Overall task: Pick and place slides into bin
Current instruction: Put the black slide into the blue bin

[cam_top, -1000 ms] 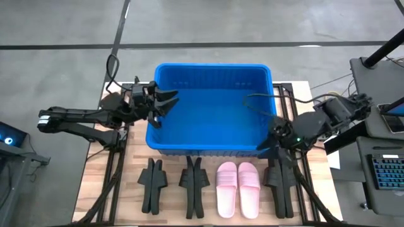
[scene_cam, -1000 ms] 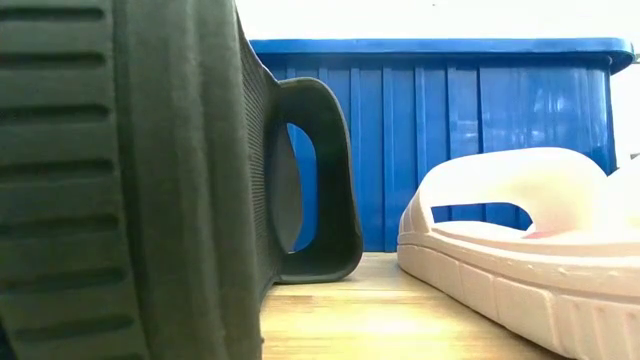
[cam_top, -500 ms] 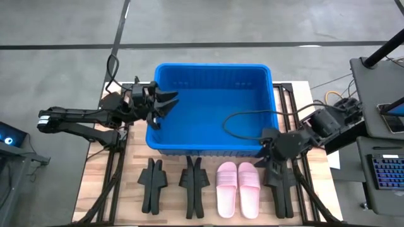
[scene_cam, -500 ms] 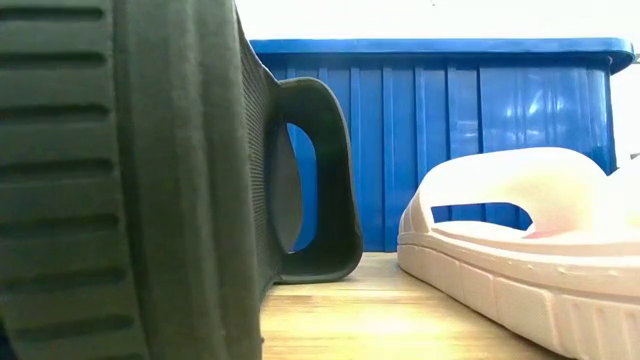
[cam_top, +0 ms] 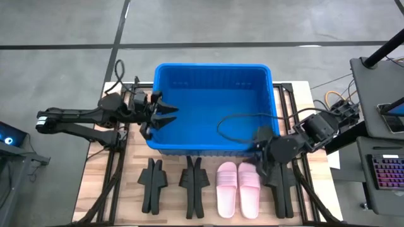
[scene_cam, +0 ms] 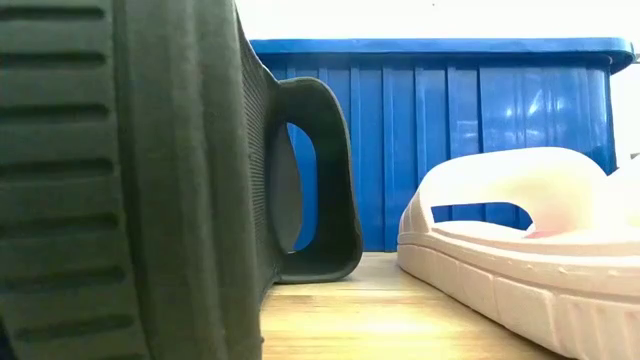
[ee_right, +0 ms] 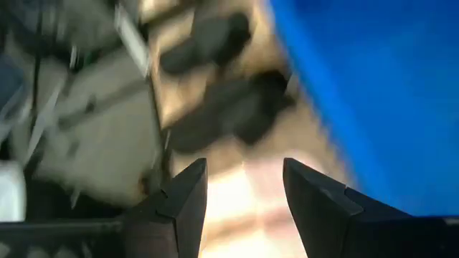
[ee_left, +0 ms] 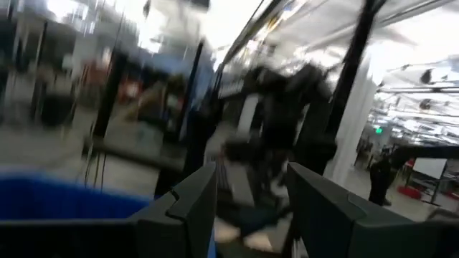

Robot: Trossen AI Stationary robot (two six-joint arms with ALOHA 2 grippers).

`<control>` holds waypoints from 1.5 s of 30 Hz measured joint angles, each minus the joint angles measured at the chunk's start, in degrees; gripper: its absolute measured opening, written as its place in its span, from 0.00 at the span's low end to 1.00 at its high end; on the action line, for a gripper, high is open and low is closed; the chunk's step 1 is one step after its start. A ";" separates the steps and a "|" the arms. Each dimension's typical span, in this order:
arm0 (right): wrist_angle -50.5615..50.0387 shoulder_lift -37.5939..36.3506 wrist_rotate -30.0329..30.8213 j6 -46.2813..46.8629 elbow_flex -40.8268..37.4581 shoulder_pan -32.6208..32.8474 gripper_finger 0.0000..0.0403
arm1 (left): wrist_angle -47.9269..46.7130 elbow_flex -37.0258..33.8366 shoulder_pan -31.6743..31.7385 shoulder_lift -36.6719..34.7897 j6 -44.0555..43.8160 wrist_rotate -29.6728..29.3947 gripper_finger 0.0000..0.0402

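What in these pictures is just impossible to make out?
- Bin floor near its front wall: high view, the right arm's cable loops over it.
- Black slides beside the pink slides: high view, the right gripper and arm cover their tops.
- Most of the table: low view, a black slide fills the picture's left half.
- Room beyond the left gripper: left wrist view, smeared by motion.
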 joint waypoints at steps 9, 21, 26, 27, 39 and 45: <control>5.52 -2.24 23.90 -8.33 0.04 -0.17 0.43 | -17.18 -0.02 -0.33 -5.50 -15.05 10.20 0.38; 3.68 -8.17 35.45 -7.43 -0.05 -0.98 0.43 | -35.03 1.99 -6.61 -11.51 -24.66 10.01 0.38; 0.65 -12.31 38.36 -7.24 -1.03 -0.95 0.43 | -51.10 5.79 -12.05 -9.98 -27.81 4.97 0.38; 0.51 -12.94 39.33 -7.10 -1.36 -0.98 0.43 | -53.54 6.60 -13.15 -9.25 -28.46 4.43 0.38; 0.48 -16.04 43.41 -7.11 -2.73 -2.47 0.43 | -70.37 21.92 -23.66 5.92 -28.59 1.12 0.38; 0.12 -15.99 43.43 -7.63 -2.73 -3.23 0.43 | -89.52 30.43 -31.83 14.70 -32.01 -3.28 0.38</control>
